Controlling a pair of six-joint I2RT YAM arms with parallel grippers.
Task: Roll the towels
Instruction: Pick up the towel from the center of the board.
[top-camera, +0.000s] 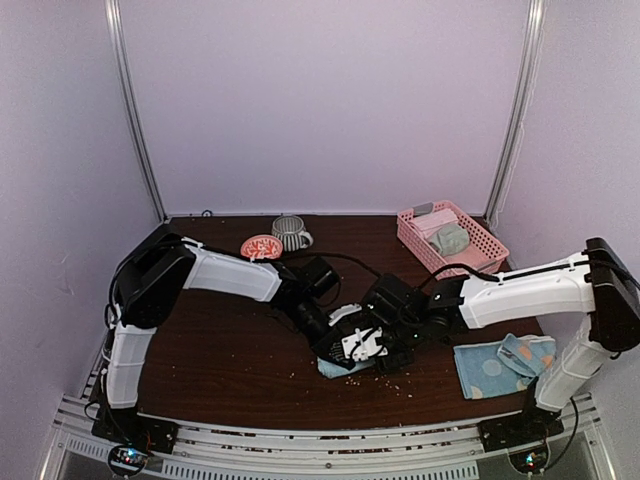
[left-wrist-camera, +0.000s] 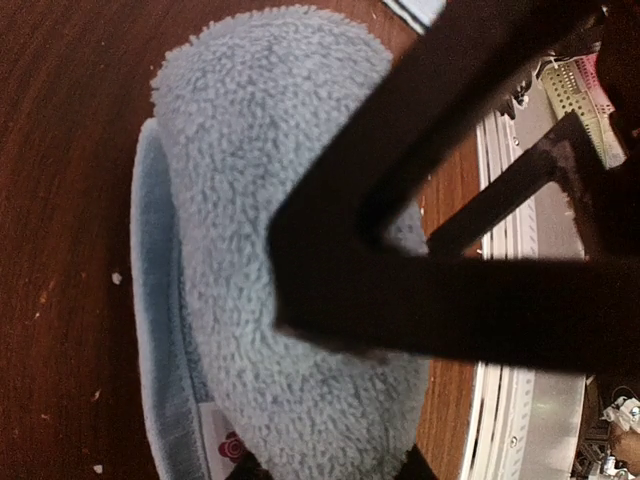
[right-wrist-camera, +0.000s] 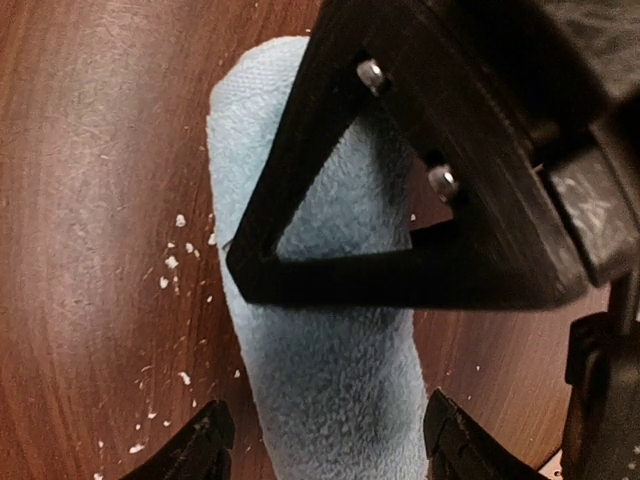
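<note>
The blue towel (right-wrist-camera: 330, 400) you are working on is lying as a tight roll on the worktop (top-camera: 220, 340), near its front middle, with both arms meeting over it. Your left claw (left-wrist-camera: 330, 468) is grasping one end of it, and the pile is filling the whole gap between the tips. Your right claw (right-wrist-camera: 330, 445) is standing released, its jaws sitting either side of the roll and looking just clear of it (a sliver of wood is showing on at least one side). So this towel is looking as good as rolled. What is remaining for it, I judge, is letting go without it springing open.

Out to the right, near that arm's base, the dotted towel (top-camera: 505, 365) is lying flat and unrolled, so that one is waiting for you. Farther back, the basket (top-camera: 418, 248) is holding a grey-green towel (top-camera: 450, 240) and a pink towel (top-camera: 432, 222). Both are looking bundled, though they are showing too small for you to be sure. At a guess, you are sitting past halfway.
</note>
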